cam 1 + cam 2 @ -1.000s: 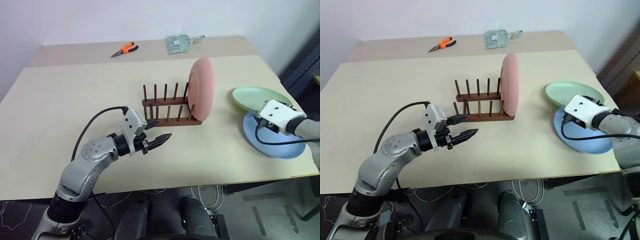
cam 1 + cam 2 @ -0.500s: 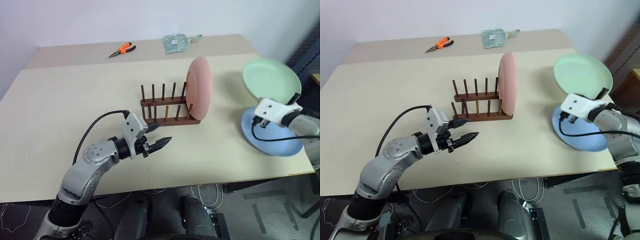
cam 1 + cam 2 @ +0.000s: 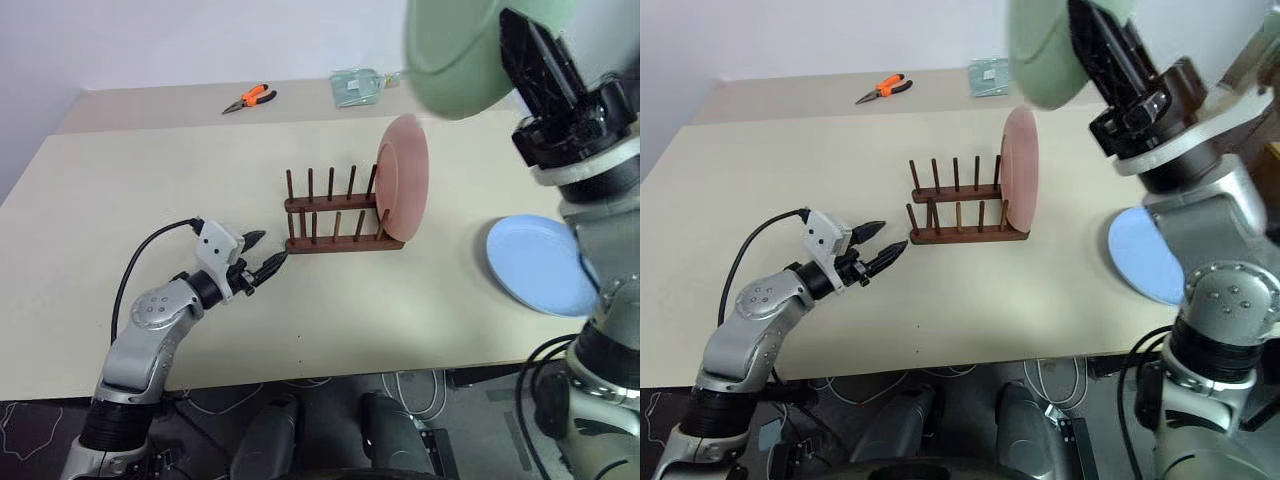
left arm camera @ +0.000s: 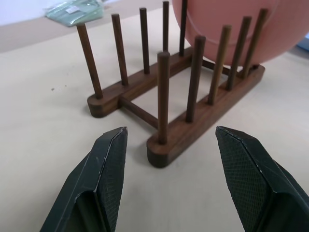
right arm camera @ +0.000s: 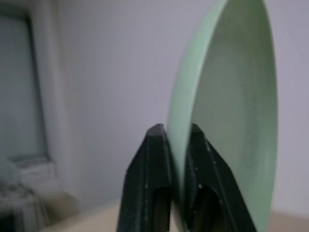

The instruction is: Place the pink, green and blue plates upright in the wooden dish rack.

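The pink plate (image 3: 405, 190) stands upright in the right end slot of the wooden dish rack (image 3: 335, 238). High above the table, my right gripper (image 5: 176, 133) is shut on the rim of the green plate (image 3: 455, 50), which is turned on edge. The blue plate (image 3: 540, 265) lies flat on the table at the right, partly hidden by my right arm. My left gripper (image 3: 262, 250) is open and empty, level with the table, just off the rack's left end and pointing at it; the rack's pegs (image 4: 163, 92) stand close ahead of its fingers.
Orange-handled pliers (image 3: 250, 97) and a clear plastic packet (image 3: 358, 85) lie at the table's far edge. Several rack slots left of the pink plate hold nothing. The table's front edge runs just behind my left arm.
My right gripper closed on the green plate, lifted it high off the blue plate and swung it left, turning it on edge. My left gripper moved leftward along the rack's front to its left end.
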Motion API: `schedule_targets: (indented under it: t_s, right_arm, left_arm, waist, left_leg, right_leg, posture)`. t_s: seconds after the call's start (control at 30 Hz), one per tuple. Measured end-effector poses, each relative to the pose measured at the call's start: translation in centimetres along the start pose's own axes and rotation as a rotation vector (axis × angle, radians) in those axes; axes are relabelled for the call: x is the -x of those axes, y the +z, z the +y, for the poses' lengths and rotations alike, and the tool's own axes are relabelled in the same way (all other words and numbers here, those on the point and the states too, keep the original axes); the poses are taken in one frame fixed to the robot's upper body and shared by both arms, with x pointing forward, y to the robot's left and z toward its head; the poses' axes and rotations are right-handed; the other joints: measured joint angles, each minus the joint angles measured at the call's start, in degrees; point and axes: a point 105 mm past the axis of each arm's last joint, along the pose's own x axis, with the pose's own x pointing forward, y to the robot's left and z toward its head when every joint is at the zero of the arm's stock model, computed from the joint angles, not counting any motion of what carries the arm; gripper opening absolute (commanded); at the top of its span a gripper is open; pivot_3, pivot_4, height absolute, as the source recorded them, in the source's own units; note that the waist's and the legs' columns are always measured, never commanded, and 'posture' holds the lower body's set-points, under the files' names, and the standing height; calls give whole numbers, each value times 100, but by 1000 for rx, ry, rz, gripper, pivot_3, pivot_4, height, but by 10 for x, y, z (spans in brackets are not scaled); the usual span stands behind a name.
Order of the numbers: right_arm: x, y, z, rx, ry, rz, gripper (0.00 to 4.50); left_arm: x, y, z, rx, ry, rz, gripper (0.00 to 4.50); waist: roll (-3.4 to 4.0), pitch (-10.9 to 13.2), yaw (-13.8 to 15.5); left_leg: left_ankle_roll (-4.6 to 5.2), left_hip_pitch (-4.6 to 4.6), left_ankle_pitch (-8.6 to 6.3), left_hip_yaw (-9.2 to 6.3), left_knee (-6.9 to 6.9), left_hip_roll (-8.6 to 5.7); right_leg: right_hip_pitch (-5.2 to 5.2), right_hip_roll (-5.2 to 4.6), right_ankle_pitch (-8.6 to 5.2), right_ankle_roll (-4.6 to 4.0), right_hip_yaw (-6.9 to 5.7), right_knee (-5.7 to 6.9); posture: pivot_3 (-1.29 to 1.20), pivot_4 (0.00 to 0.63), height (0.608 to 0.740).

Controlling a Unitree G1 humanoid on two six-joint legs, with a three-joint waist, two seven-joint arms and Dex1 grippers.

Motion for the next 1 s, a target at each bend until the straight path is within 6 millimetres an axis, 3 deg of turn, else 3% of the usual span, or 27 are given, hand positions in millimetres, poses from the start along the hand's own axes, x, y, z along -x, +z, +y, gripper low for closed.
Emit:
schedule_targets:
  t_s: [0.13,0.23,0.4,0.8,1.0]
  right_arm:
    - [-12,-49,9,-237,-30,74,54]
    - [-14,-84,3,-233,-108,190,54]
    - [-10,-116,-15,-169,-213,306,54]
    - [-3,-132,-29,-85,-290,369,54]
    - [-4,-120,-24,-99,-250,327,54]
  left_arm:
    - [8,-4,2,3,2,6,2991]
    - [13,-10,2,10,7,27,2991]
    - [17,-9,1,5,21,24,2991]
    - [16,-6,-3,1,11,18,2991]
    - [12,-8,-10,10,-15,18,2991]
  waist:
    - [4,-1,-47]
    - [4,-1,-24]
    - [3,-1,-9]
    - [3,-1,-15]
    - [4,-1,-16]
  left_leg:
    - [-2,4,1,2,-10,6]
    - [-3,2,2,3,-7,3]
    - [-3,1,2,3,-8,-1]
    - [-3,1,2,3,-8,0]
    - [-3,1,2,2,-9,0]
  right_leg:
    - [-13,6,2,0,3,14]
    - [-14,6,2,1,3,14]
    - [-13,4,4,4,2,11]
    - [-13,6,8,11,1,12]
    - [-13,6,8,12,0,12]
  posture:
    - [0,150,732]
    - [0,150,732]
    - [0,150,732]
    - [0,150,732]
    - [0,150,732]
